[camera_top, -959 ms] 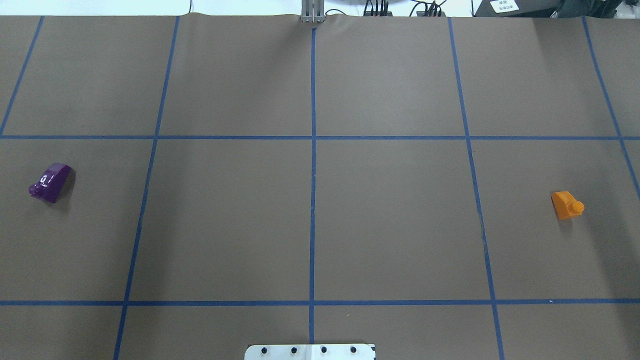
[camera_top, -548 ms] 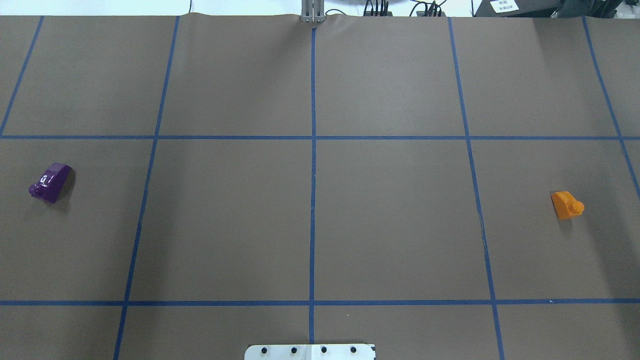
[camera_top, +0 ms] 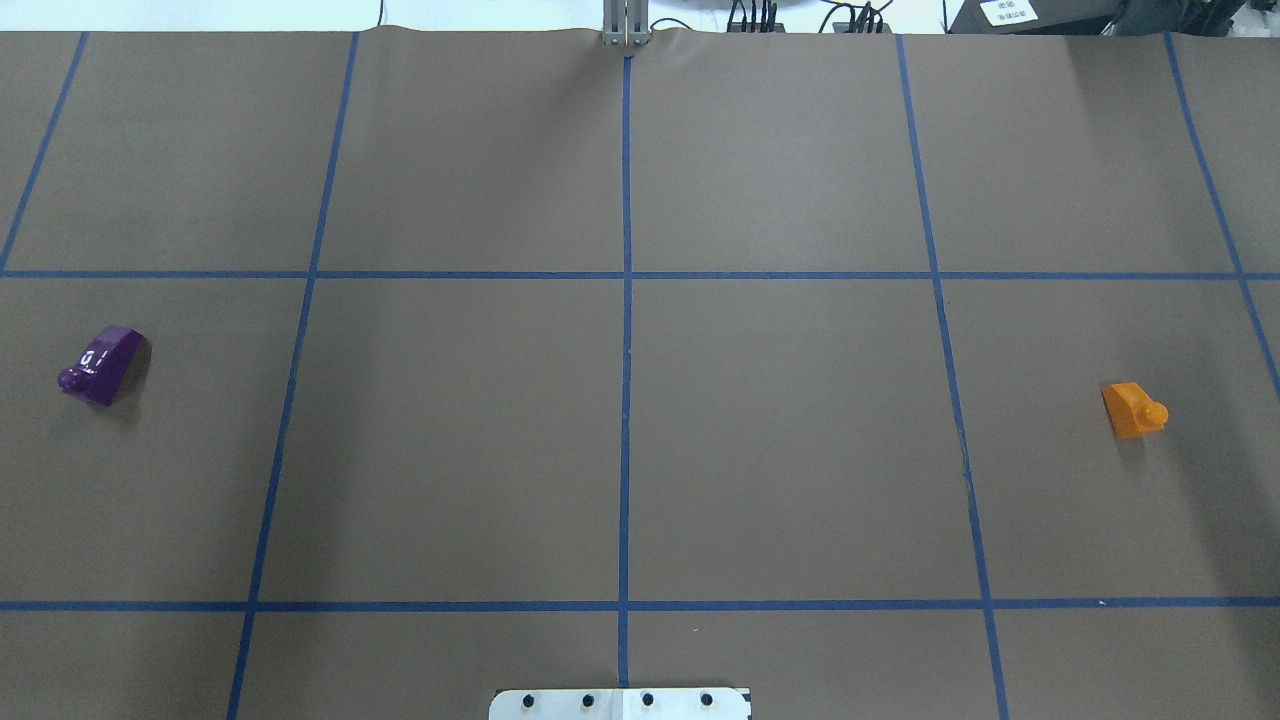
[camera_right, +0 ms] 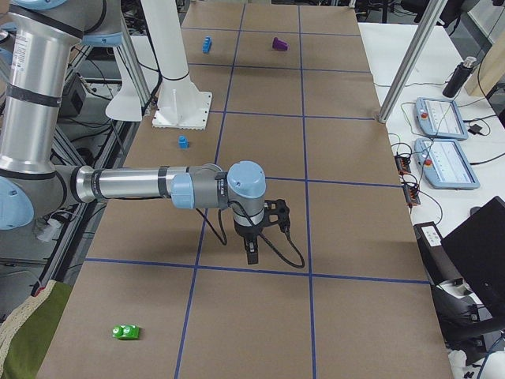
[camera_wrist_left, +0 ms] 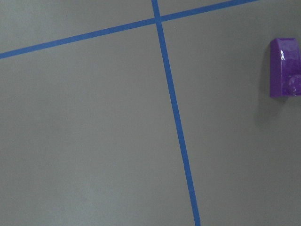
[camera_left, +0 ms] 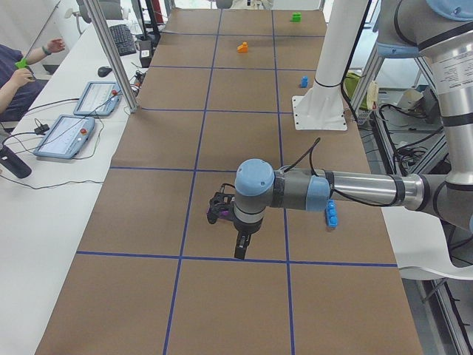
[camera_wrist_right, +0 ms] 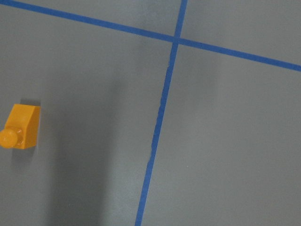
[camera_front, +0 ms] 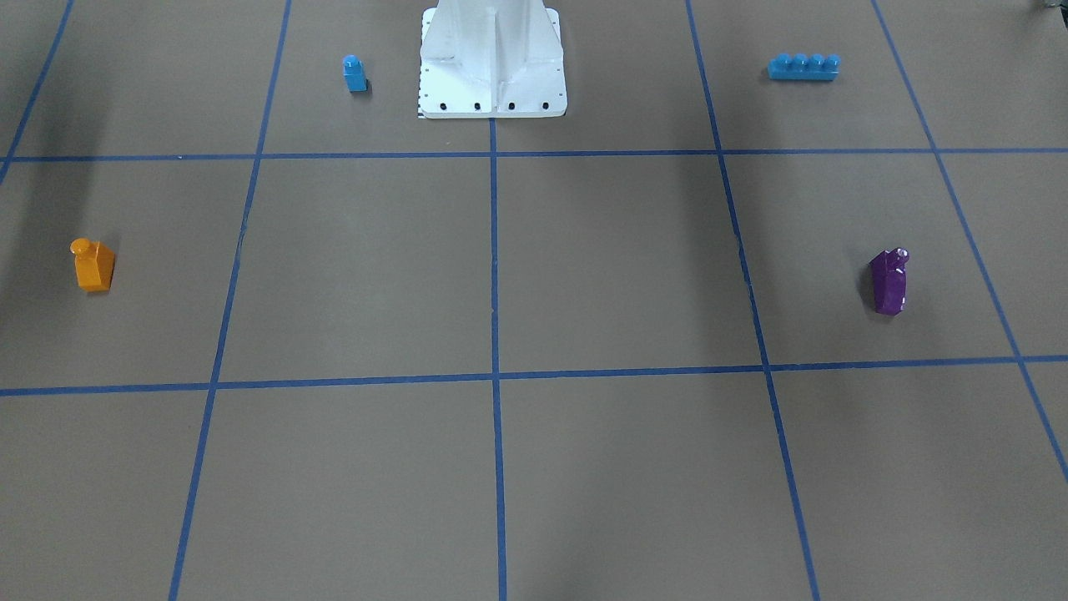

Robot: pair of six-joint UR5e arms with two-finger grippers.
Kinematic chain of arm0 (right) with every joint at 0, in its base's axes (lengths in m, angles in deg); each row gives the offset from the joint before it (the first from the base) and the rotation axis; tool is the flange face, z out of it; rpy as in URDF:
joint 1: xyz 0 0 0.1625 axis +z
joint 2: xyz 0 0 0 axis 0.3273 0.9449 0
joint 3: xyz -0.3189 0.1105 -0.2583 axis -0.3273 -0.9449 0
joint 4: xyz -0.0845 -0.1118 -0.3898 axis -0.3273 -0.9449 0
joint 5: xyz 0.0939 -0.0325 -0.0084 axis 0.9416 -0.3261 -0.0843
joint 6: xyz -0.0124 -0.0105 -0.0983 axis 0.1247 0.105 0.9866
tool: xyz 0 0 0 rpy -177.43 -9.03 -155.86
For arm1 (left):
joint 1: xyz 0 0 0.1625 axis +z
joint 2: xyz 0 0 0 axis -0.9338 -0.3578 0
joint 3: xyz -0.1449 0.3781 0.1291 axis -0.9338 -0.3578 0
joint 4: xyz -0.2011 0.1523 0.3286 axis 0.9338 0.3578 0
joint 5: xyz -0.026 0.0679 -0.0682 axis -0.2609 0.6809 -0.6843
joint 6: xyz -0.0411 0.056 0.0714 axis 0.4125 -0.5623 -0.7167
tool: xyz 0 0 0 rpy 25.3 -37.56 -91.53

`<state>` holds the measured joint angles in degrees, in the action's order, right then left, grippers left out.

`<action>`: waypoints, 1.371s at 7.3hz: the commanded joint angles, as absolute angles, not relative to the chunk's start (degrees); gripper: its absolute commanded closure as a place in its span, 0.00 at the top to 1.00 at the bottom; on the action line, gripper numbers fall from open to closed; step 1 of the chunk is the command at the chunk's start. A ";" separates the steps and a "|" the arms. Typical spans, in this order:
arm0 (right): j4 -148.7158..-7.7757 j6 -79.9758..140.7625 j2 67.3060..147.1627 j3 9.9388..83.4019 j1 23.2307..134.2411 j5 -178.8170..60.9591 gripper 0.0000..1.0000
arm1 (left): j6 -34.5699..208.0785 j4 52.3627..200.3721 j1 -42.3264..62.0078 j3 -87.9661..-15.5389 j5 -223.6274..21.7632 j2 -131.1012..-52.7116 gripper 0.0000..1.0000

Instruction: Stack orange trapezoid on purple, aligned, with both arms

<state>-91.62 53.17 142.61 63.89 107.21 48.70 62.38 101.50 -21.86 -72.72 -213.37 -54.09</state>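
The orange trapezoid [camera_top: 1134, 409] lies on the brown table at the right in the overhead view and shows in the front view [camera_front: 93, 265] and the right wrist view [camera_wrist_right: 21, 126]. The purple block [camera_top: 103, 364] lies far left and shows in the front view [camera_front: 889, 281] and the left wrist view [camera_wrist_left: 284, 68]. My left gripper [camera_left: 241, 250] hovers near the purple block [camera_left: 212, 215]. My right gripper [camera_right: 251, 254] hovers over the table. Both grippers show only in the side views, so I cannot tell if they are open or shut. The orange trapezoid is not visible in the exterior right view.
A small blue single-stud block [camera_front: 355, 73] and a long blue brick [camera_front: 803, 67] lie either side of the white robot base [camera_front: 492, 92]. A green block [camera_right: 126, 332] lies near the table's right end. Blue tape lines grid the table.
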 commanded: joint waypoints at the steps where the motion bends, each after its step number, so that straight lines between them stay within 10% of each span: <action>1: -91.41 52.96 139.40 64.85 107.43 48.57 1.00 | 62.53 102.19 -22.02 -71.97 -218.26 -57.69 1.00; 10: -77.09 47.52 134.63 64.41 100.00 52.85 1.00 | 70.22 113.44 -11.77 -66.97 -218.44 -67.04 1.00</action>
<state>-77.77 48.41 135.09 64.19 103.57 50.87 66.39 112.64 -16.08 -68.44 -218.69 -66.91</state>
